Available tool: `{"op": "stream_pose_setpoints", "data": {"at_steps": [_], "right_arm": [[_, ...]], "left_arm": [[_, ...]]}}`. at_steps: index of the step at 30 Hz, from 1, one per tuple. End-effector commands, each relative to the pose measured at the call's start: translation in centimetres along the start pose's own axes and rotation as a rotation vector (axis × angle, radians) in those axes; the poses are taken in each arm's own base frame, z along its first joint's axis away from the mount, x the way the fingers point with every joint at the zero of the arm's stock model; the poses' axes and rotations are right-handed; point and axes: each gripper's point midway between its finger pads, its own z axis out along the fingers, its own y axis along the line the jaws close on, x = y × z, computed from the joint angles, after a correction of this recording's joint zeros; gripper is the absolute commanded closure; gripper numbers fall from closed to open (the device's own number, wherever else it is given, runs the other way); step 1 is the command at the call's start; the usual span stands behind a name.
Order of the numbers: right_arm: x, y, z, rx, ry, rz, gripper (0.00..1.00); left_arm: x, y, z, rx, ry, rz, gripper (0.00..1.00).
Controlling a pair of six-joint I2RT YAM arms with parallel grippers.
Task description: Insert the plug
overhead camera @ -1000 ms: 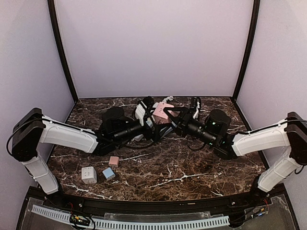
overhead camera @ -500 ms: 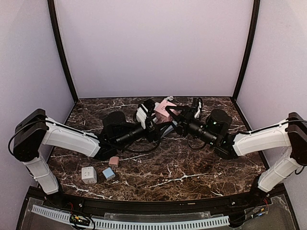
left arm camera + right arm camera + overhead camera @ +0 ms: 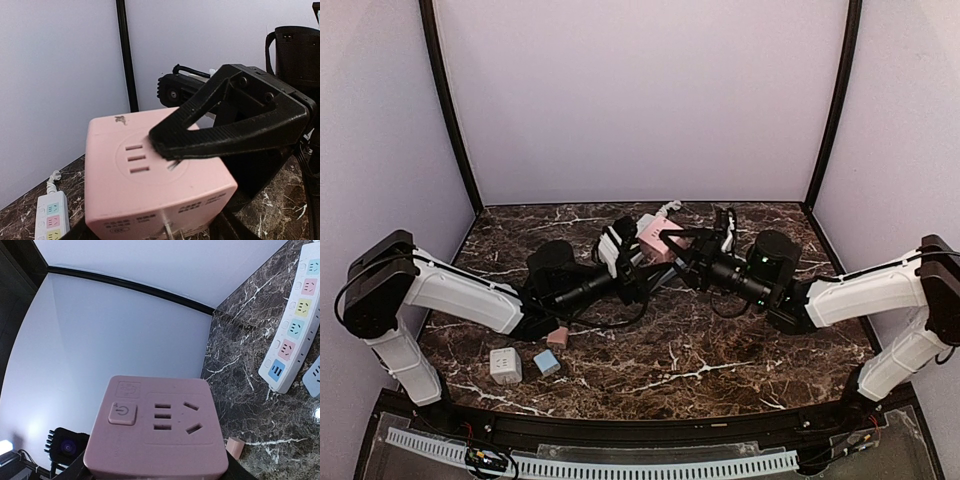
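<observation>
Left pincer (image 3: 635,255) closed on pink socket cube (image 3: 150,195), above table (image 3: 720,340). Right pincer (image 3: 672,243): one finger (image 3: 225,135) across cube face; grip could not be told.

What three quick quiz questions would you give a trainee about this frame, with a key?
1. True or false: the pink socket cube lies flat on the table.
2. Loose blocks lying by the left arm: A one, B three, C five?
3. Fill in: the power strip's body is coloured ____.
Key: 1 false; 2 B; 3 white.
</observation>
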Motion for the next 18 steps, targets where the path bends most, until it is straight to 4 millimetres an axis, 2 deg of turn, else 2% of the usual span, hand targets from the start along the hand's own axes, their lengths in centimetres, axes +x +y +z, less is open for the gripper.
{"op": "stream_pose_setpoints", "data": {"at_steps": [1, 2, 4, 7, 14, 18], "right_arm": [[0.3, 1.5, -0.3, -0.01, 0.051, -0.095, 0.34], [0.4, 1.6, -0.3, -0.002, 0.067, -0.118, 0.28], [0.8, 1.5, -0.3, 0.018, 0.104, -0.15, 0.16], [1.3, 1.4, -0.3, 0.031, 0.16, -0.186, 0.08], [2.7, 1.8, -0.4, 0.02, 0.31, -0.3, 0.04], [2.2, 3.5, -1.5, -0.015, 0.333, -0.523, 0.01]], "left_arm": [[-2.7, 1.2, -1.8, 0.002, -0.058, 0.04, 0.91], [-3.0, 1.0, -2.1, 0.013, -0.059, 0.043, 0.97], [-3.0, 0.4, -2.5, 0.045, -0.05, 0.046, 0.99], [-3.0, -0.4, -3.0, 0.096, -0.041, 0.046, 0.99], [-3.3, -1.9, -3.8, 0.186, -0.029, 0.021, 0.99], [-3.3, -2.5, -4.4, 0.218, 0.004, 0.006, 0.99]]}}
